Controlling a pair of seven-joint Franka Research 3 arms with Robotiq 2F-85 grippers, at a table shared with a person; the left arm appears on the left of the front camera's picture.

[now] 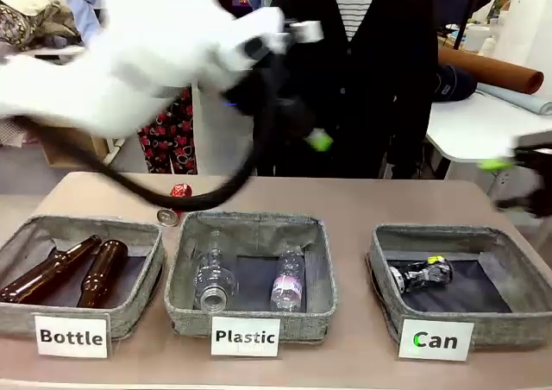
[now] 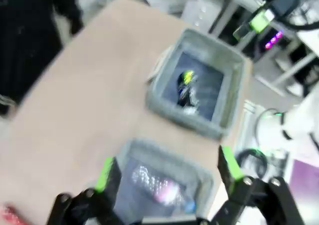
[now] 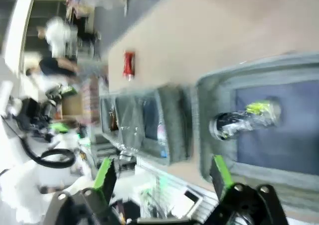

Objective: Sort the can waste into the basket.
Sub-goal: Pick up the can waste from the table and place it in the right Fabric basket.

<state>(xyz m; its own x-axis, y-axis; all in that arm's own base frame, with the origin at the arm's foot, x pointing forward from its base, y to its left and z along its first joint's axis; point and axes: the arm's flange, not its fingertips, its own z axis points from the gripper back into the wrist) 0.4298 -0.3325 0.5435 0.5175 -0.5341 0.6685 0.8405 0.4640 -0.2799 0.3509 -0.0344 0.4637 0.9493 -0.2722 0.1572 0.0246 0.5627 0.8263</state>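
The left arm's jaws are standing wide apart with nothing between their green pads (image 2: 105, 171). They are hanging above a clear plastic bottle (image 2: 160, 190) that is lying in the grey fabric basket labelled "Plastic" (image 2: 149, 149). In the front view that arm is showing as a white blur reaching over the beige tabletop (image 1: 362, 202) toward 12 o'clock. The right arm's jaws are gaping too, with no load between their green pads (image 3: 220, 171), and are on the move off the tabletop's 3 o'clock edge, near the grey fabric square basket labelled "Can" (image 1: 440, 232). The dark blue-black drink can with the silver top (image 1: 420, 275) is lying on its side inside that basket, so half of the sorting is looking done. The red dented metal can (image 1: 180, 191) is lying on the bare tabletop at about 10 o'clock from the "Plastic" basket, behind the gap between it and the grey fabric "Bottle" basket (image 1: 86, 226), which is holding three brown glass bottles (image 1: 102, 272). Judging by this, the step in hand is going for the second can. The left arm is looking the nearer one for it, and its black cable is crossing in front of the can in the front view. The next move is calling for empty jaws to come down astride the can's short, dented body, to close gently enough not to squeeze it out, and then to carry it past the middle basket to the 3 o'clock end of the row.
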